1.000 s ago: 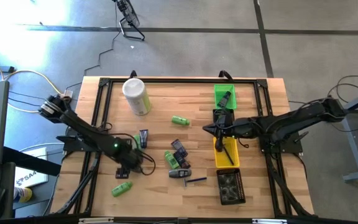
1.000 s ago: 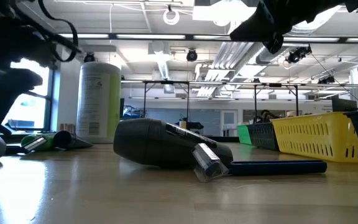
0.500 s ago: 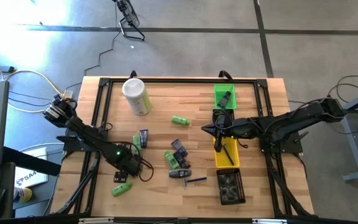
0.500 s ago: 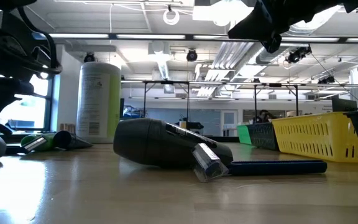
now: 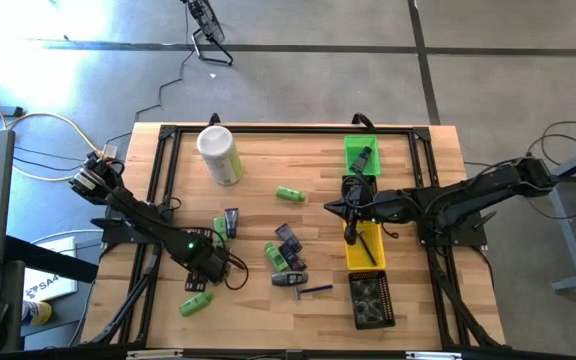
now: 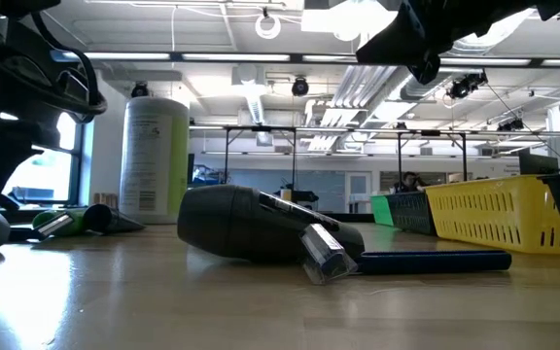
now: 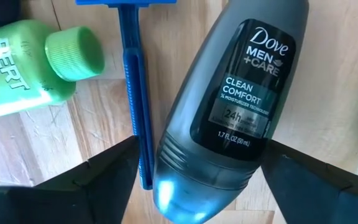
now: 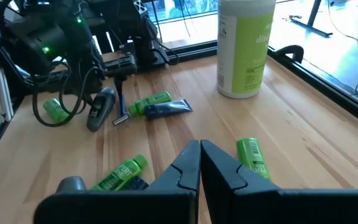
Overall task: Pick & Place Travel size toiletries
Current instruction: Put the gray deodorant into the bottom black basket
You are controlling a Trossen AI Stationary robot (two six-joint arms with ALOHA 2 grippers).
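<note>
The dark grey oval plastic deodorant bottle (image 7: 229,118) is straddled by the left gripper (image 7: 194,180), fingers released. The blue plastic razor (image 7: 132,93) at its 9 o'clock could be pinched along. The right gripper (image 8: 200,163) is clenched empty.

The left arm reaches low over the near left part of the tabletop (image 5: 258,180). Its left gripper (image 5: 204,268) points down, jaws wide apart. The right arm stretches in from the right side. Its right gripper (image 5: 336,208) has its jaws pressed together, holding nothing.

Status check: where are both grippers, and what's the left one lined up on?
Left gripper open, straddling grey deodorant. Blue razor tight beside it. Right gripper shut, empty, above the table near the yellow bin.
</note>
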